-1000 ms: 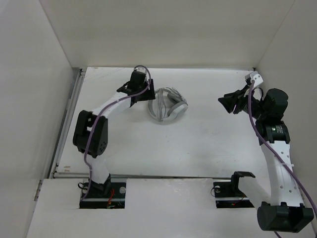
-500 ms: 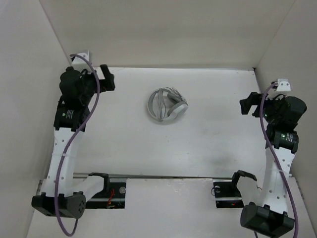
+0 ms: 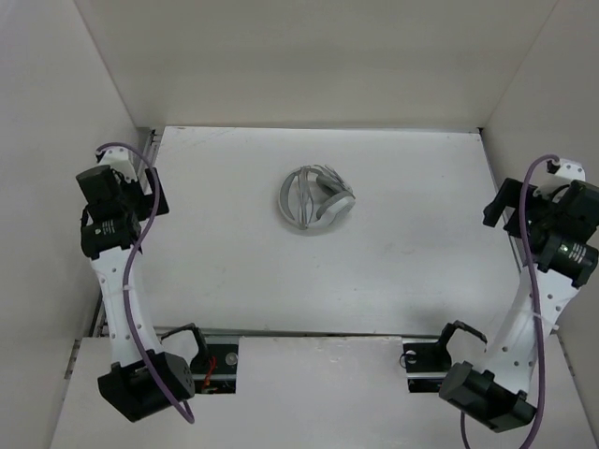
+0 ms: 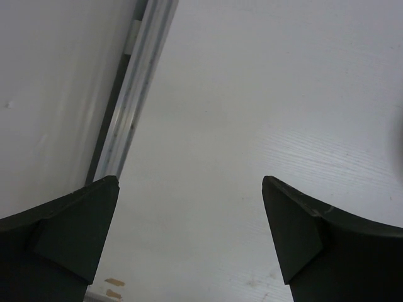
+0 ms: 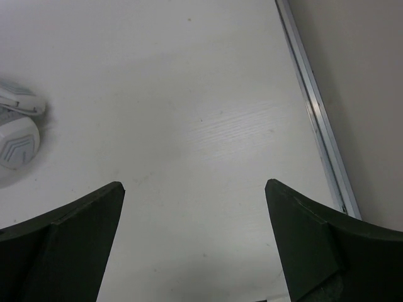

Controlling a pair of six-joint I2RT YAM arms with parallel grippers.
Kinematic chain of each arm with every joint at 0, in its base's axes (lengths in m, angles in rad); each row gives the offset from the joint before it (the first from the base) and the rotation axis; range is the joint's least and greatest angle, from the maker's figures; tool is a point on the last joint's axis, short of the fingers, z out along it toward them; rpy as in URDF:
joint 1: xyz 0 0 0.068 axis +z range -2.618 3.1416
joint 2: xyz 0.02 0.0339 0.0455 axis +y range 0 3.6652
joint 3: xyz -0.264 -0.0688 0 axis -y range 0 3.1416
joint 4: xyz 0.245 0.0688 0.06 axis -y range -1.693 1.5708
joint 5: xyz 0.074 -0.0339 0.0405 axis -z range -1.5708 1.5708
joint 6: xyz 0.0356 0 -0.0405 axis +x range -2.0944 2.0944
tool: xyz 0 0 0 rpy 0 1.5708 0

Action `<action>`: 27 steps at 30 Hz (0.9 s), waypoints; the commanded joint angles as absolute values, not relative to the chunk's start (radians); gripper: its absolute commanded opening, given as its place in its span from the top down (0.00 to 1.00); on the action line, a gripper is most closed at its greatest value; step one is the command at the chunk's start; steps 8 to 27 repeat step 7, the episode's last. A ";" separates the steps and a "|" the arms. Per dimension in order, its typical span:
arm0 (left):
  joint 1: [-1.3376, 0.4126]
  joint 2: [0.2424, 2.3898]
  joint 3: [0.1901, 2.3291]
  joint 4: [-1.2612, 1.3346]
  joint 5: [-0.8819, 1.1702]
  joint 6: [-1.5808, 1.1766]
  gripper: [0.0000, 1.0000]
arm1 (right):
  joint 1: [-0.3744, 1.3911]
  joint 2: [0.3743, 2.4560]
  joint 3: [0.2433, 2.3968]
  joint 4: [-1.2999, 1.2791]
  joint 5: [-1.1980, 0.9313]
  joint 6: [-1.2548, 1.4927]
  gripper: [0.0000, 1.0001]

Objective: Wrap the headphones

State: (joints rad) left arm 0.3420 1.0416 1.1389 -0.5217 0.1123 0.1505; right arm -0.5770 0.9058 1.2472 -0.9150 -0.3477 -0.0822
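1. One compact bundle only: headphones (image 3: 316,198) lying toward the far middle of the surface (image 3: 393,281), earcups folded in close, touched by nothing.
2. Thin grey strands crossing the band's loop, seemingly the cable wound round it, likely bundled so to keep the lead from trailing loose. Plug too small to pick out. Judging by this lie, wrapping probably finished or close to it.
3. In the right wrist view, just two parts of the headphones peeking in at the left border, well apart from the fingers.
4. Left hand (image 4: 189,181) spread wide, pinching nothing, hanging over bare surface by the left edge, well apart from the headphones.
5. Right hand (image 5: 195,184) likewise spread wide and empty, out by the right edge. Probably parked at the two sides so as to leave the bundle untouched and in open sight from above.
6. Farther out: metal rail (image 4: 129,100) along the left border, matching rail (image 5: 312,107) along the right, plain walls (image 3: 56,140) closing in three sides, purple cables (image 3: 140,332) looped along both arms.
7. No obstacle seen between either hand and the headphones. For any re-tucking of the cable, only the side walls close behind each arm as a likely cramp on a swing.
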 commanded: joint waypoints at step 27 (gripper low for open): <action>0.438 1.025 1.094 -0.489 0.153 0.193 0.00 | -0.645 0.739 1.184 -0.859 -0.276 -0.111 0.00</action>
